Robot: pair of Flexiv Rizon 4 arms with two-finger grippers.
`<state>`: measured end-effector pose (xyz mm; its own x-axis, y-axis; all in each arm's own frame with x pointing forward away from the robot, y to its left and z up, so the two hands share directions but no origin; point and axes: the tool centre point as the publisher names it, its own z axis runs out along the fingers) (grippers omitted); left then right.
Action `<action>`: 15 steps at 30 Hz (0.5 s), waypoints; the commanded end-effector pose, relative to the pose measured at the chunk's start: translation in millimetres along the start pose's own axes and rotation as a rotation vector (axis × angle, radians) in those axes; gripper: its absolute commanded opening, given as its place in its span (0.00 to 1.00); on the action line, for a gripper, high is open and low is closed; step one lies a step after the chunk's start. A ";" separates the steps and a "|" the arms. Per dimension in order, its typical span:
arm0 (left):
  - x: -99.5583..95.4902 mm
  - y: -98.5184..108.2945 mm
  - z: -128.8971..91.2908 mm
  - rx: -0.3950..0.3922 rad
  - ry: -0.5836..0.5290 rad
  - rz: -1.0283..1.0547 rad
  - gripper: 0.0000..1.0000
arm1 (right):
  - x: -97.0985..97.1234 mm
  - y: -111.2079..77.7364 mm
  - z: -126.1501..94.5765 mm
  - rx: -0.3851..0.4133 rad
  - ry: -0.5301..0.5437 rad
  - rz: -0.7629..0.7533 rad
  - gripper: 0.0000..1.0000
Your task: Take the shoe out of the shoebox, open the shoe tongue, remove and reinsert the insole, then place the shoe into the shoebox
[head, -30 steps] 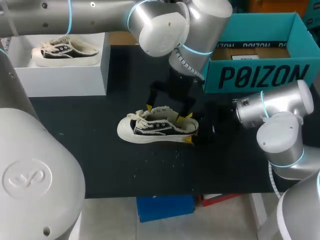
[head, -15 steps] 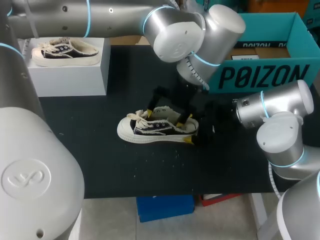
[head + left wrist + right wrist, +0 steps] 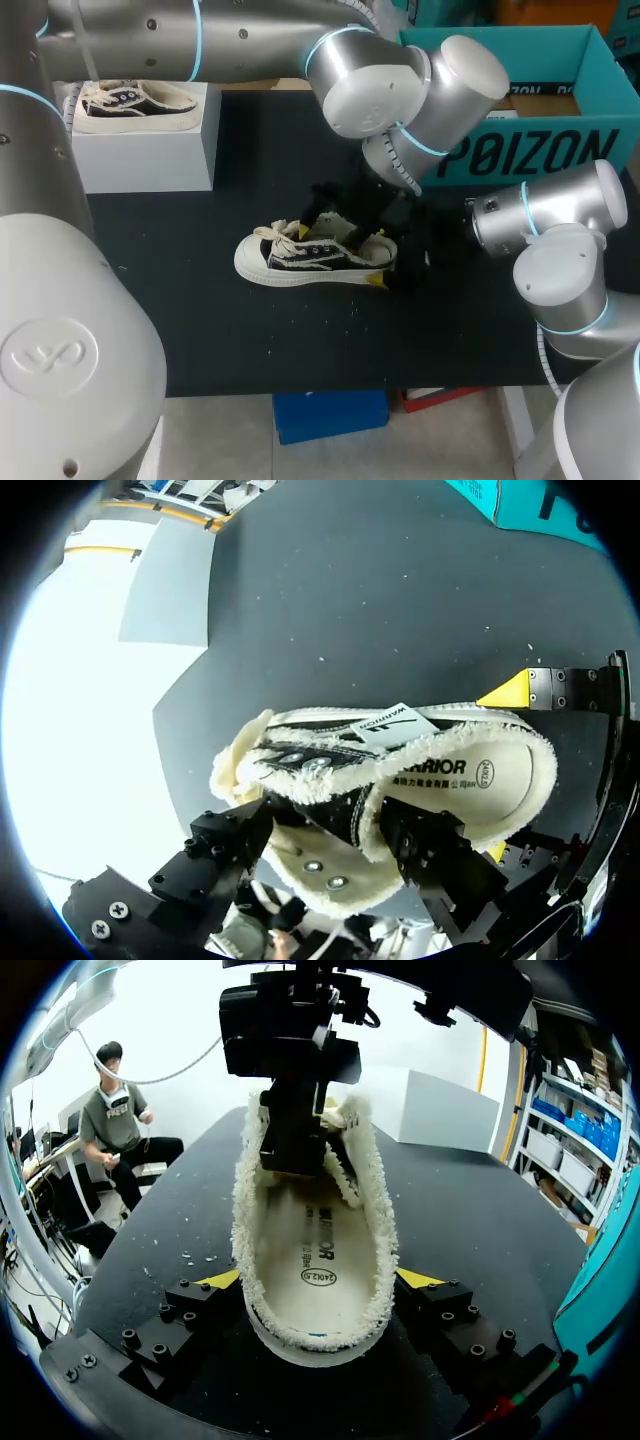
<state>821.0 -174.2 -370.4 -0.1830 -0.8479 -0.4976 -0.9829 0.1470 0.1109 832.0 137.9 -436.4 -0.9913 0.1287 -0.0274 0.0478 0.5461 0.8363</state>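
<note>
A black canvas shoe (image 3: 305, 257) with a cream fringed rim lies on its sole on the black table, toe to the left. My right gripper (image 3: 378, 258) is shut on its heel, a yellow tip on each side (image 3: 318, 1285). My left gripper (image 3: 328, 237) hangs over the shoe's middle and stands open. In the left wrist view its black fingers (image 3: 430, 855) straddle the tongue, one over the insole (image 3: 480, 780), one on the lace side. The label lies on the far side wall. The teal shoebox (image 3: 520, 150) stands at the back right.
A white block (image 3: 150, 150) at the back left carries a second, matching shoe (image 3: 130, 108). Small white crumbs dot the table in front of the shoe. The left arm's big wrist joints (image 3: 400, 90) hang between the shoe and the shoebox.
My left arm has shifted to the right and lowered its gripper onto the shoe, and its fingers have drawn closer together. The shoe and the right arm have stayed put.
</note>
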 end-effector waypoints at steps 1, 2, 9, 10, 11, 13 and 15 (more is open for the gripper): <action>1.1 0.3 1.4 0.009 -0.008 -0.010 0.39 | -0.7 -0.6 2.2 0.000 -0.002 0.001 0.00; 0.9 0.1 1.8 0.009 -0.008 -0.010 0.34 | -0.7 -0.6 2.2 0.000 -0.002 0.001 0.00; -1.2 -0.6 -1.4 0.038 -0.009 -0.016 0.00 | -0.7 -0.6 2.2 0.000 -0.002 0.001 0.00; -1.4 -0.8 -2.0 0.041 -0.009 -0.016 0.00 | -0.7 -0.6 2.2 0.000 -0.002 0.001 0.00; -1.5 -0.8 -2.6 0.044 -0.008 -0.016 0.00 | -0.7 -0.6 2.2 0.000 -0.002 0.001 0.00; -3.0 -0.7 -5.8 0.062 -0.001 -0.021 0.00 | -0.7 -0.6 2.2 0.000 -0.002 0.001 0.00; -5.0 -0.6 -9.1 0.079 0.001 -0.028 0.00 | -0.7 -0.6 2.2 0.000 -0.002 0.001 0.00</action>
<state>827.8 -177.7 -367.9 -0.1595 -0.8484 -0.5047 -0.9864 0.1577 0.0466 832.1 137.8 -436.5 -0.9913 0.1288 -0.0274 0.0478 0.5461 0.8363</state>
